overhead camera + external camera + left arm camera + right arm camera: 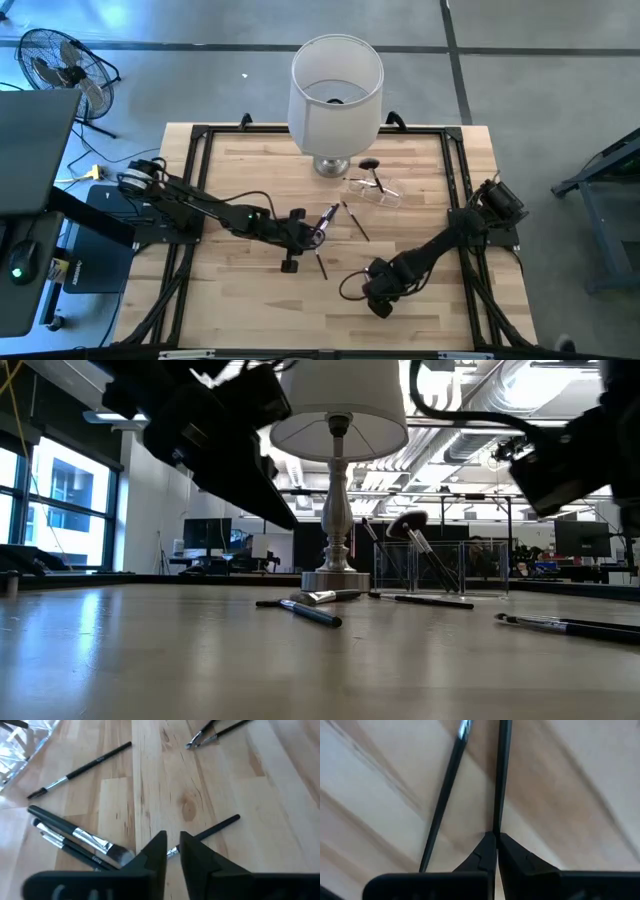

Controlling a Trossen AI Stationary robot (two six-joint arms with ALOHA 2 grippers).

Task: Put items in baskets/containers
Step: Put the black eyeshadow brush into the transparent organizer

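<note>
Several thin makeup brushes lie on the wooden table, among them a small cluster [330, 215] and singles [357, 222] [322, 265]. The clear holder [385, 192] stands to the right of the lamp with the large fluffy black brush [371, 165] leaning in it. My left gripper [318, 236] is at the table's middle, its fingers a narrow gap apart [173, 851]. The ferrule end of a thin dark brush [210, 832] on the table shows in that gap. My right gripper [380, 298], nearer the front, is shut [495, 836] on a thin dark brush. My right gripper pinches the end of the brush's dark handle [496, 820] between its two fingertips. The handle runs straight on from the tips, so the fingers lie along it. Whether the brush is clear of the table, I cannot tell.
A big white lampshade on a silver base [335, 90] stands at the far middle, to the left of the holder. A second thin brush [445, 795] lies beside the one in my right gripper. Two brushes [570, 625] lie at the right in the low view.
</note>
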